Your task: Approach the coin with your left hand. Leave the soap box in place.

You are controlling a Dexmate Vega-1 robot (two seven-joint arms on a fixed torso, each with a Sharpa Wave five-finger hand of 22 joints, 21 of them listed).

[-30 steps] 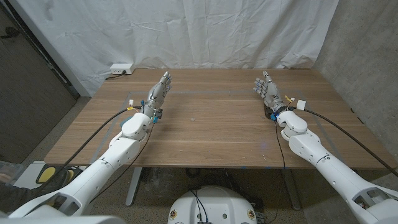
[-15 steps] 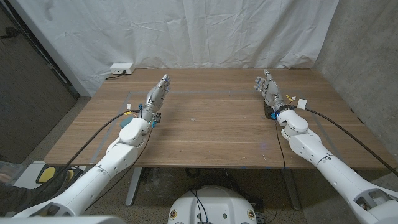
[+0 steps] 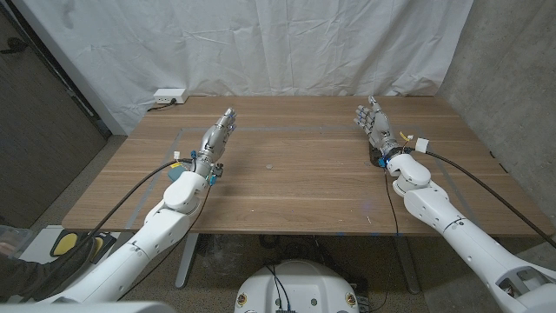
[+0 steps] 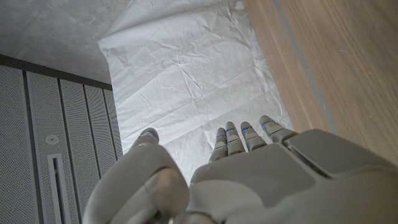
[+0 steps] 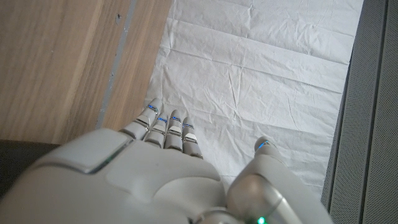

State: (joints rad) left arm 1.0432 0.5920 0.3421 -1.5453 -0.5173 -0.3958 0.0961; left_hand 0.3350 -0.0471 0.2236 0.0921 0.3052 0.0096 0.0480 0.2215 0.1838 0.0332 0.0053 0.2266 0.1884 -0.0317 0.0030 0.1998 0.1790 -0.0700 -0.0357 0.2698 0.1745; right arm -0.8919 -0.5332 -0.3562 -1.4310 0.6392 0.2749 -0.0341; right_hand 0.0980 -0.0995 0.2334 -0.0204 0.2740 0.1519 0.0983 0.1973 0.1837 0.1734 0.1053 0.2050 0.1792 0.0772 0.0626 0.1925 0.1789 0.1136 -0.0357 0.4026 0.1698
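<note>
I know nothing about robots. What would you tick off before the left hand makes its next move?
1. Left hand holds nothing, fingers stretched out: ok.
2. Right hand holds nothing and is on its own side of the table: ok.
3. Coin located: cannot tell; a tiny speck between the hands might be it.
4. Soap box located, so it can be avoided: cannot tell.

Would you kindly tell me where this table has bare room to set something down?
The widest free patch is the middle of the table, bordered by the left hand and the right hand. The far strip along the white backdrop is also bare. The sides are more crowded, where the arms and their cables lie. Both hands hold nothing.
</note>
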